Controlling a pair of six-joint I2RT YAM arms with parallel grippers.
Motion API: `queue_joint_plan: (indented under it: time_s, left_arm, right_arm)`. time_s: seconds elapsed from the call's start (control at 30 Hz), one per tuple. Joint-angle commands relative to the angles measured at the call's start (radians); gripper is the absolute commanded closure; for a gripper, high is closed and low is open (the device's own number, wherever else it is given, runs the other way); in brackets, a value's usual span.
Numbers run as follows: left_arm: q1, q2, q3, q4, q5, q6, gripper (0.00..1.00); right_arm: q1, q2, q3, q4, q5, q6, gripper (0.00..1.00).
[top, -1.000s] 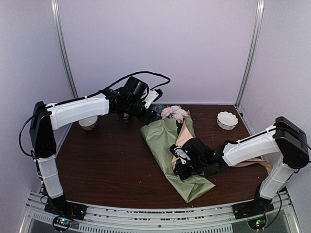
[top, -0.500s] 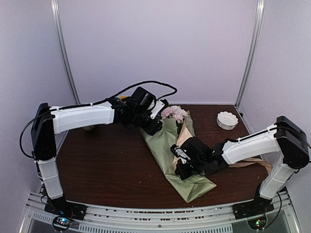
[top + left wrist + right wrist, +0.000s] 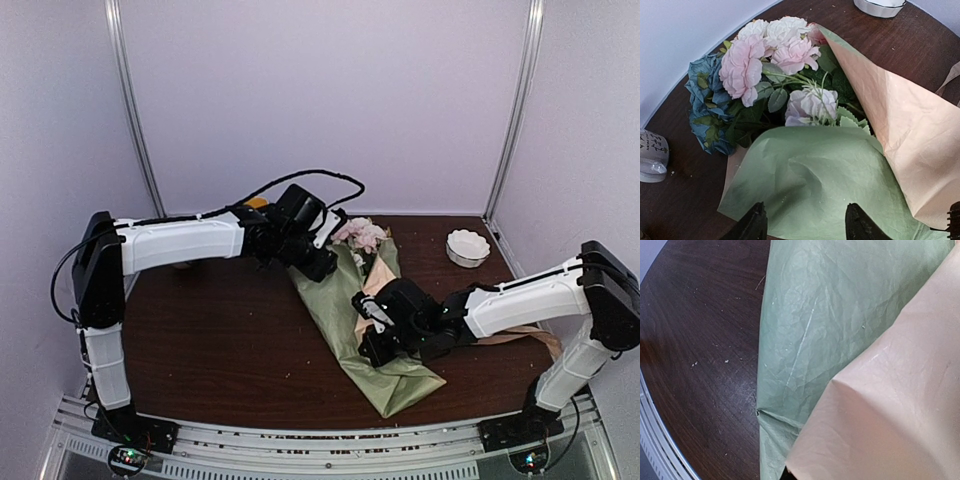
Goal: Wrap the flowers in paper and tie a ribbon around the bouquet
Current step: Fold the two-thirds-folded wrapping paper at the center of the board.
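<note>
Flowers [image 3: 358, 233], top external: white and pink blooms lay at the far, wide end of the paper [image 3: 345, 300], a loose sage-green wrap slanting across your table [image 3: 220, 330] with a tan flap along its right side. Your left gripper [image 3: 325, 265] sat at the wrap's far left edge, just beside the blooms. Your right gripper [image 3: 368, 345] rested on the wrap's middle, fingers closed; whether they pinched paper you could not tell. A white bowl [image 3: 468, 246] stood far right. The tan ribbon [image 3: 530, 338] showed under your right forearm.
Left wrist: pink, white, lavender and blue blooms with green leaves lay above a green fold, the tan face raised at right. Your two fingertips stood spread apart over the green sheet, gripping nothing. A small white cup [image 3: 651, 155] stood at left.
Right wrist: green and tan faces filled the view beside dark tabletop; the fingers were hidden
</note>
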Motion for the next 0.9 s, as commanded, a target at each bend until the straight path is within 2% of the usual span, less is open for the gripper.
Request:
queue_joint_plan:
  time_s: [0.0, 0.27, 0.6, 0.87]
  left_arm:
    - [0.002, 0.012, 0.044, -0.009, -0.006, -0.039, 0.44]
    - [0.004, 0.040, 0.044, -0.014, -0.021, -0.033, 0.44]
    - [0.007, 0.177, 0.200, -0.009, -0.027, 0.006, 0.43]
    - [0.012, 0.340, 0.364, -0.064, -0.007, 0.044, 0.43]
  right_arm:
    - [0.012, -0.045, -0.003, 0.001, 0.031, 0.007, 1.00]
    - [0.013, -0.088, -0.039, 0.041, 0.074, 0.013, 1.00]
    - [0.013, -0.115, -0.037, 0.025, 0.094, 0.010, 1.00]
    - [0.024, -0.148, 0.041, -0.100, 0.155, -0.071, 1.00]
